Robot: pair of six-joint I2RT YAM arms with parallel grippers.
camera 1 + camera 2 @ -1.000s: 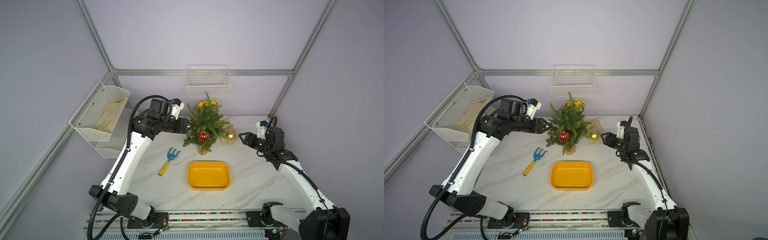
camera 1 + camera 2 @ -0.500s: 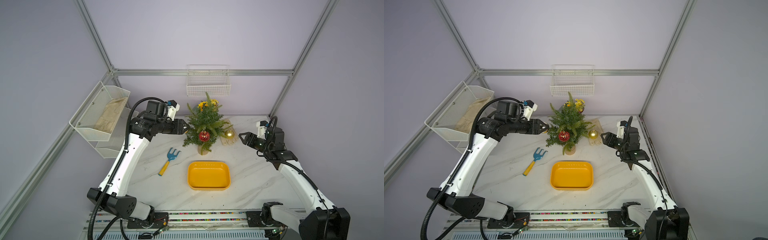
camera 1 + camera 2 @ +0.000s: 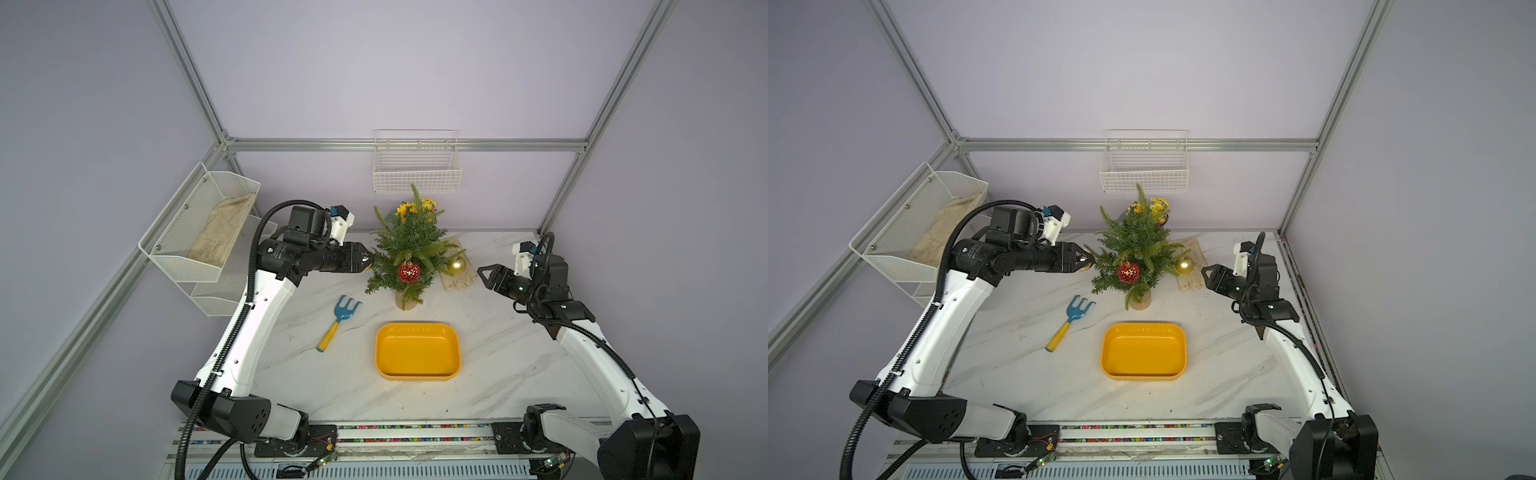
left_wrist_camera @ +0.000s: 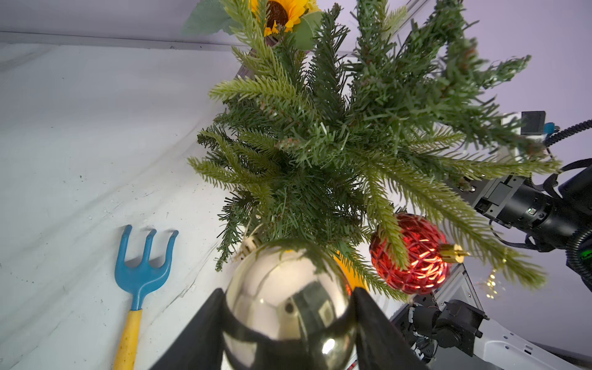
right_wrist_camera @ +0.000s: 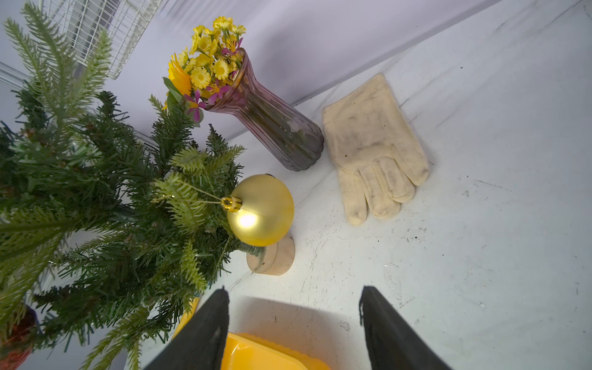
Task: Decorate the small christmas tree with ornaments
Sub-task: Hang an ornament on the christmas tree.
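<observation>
At the left fingers (image 3: 365, 262): closed round the shiny silver-gold ball (image 4: 282, 275), one finger on each flank, with the ball's cap turned toward the needles.
Change, left arm: over the past second it has drawn back a little from the tree (image 3: 409, 245) and sunk slightly. The tips were in among the outer branches and now sit at the branch ends on the side facing this arm.
Change, elsewhere: the gold ball (image 3: 456, 264) has shifted a touch, as if swinging. The right arm has not moved.
Meaning for the task: the shiny ball did not stay on a branch. Judged an unfinished attempt, so the approach needs lining up again. Its hanging loop cannot be made out.
Right fingers (image 3: 484, 274): spread wide and empty, held above the bench (image 3: 324, 374), apart from the tree's other side.
Tree position: upright on its tan base (image 3: 406, 301), toward the rear middle of the bench.
Hung so far: the red ball (image 3: 409, 272) at the front and the gold ball on a branch tip by its thread. That makes two of three, by judgement.
Surroundings: blue rake (image 3: 338, 322), empty yellow tray (image 3: 415, 353), glove (image 5: 374, 144), vase of flowers (image 5: 266, 121) behind the tree.
Writing: none legible. A small white mark on the left arm's housing is too small to read.
</observation>
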